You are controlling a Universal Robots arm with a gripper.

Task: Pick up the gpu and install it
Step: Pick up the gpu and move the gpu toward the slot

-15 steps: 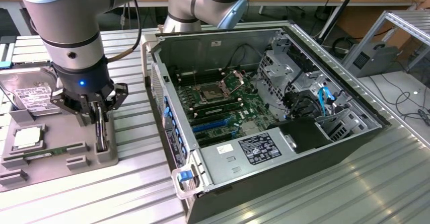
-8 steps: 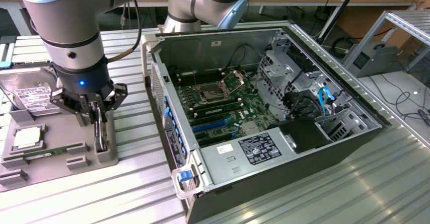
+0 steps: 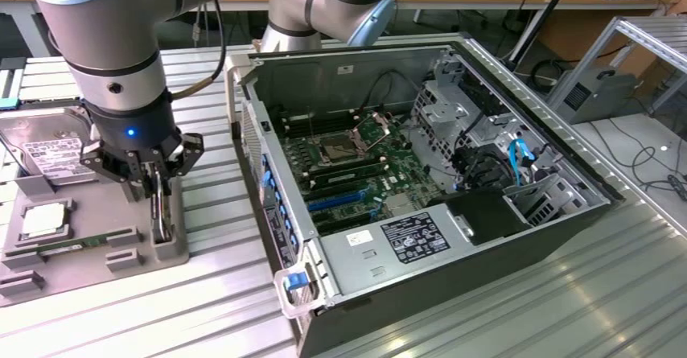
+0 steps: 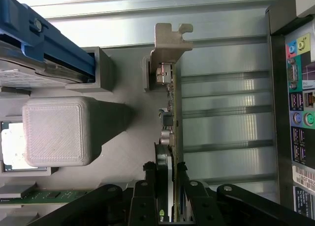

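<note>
The gpu [image 3: 162,213] is a thin dark card standing on edge in a slot of the grey tray [image 3: 96,257], at the exterior view's left. My gripper [image 3: 159,183] comes straight down on its top edge. In the wrist view the gpu [image 4: 170,113] runs away from the gripper [image 4: 166,169] to its silver bracket [image 4: 167,44]. A black finger presses against each face of the card, so the gripper is shut on it. The card's lower edge still sits in the tray.
On the tray lie a hard drive [image 3: 48,153], a processor [image 3: 43,220] and a green memory stick [image 3: 64,249]. The open computer case [image 3: 429,173] lies just beside the tray, its motherboard with blue slots [image 3: 343,199] facing up. A tall grey post [image 4: 59,130] stands beside the card.
</note>
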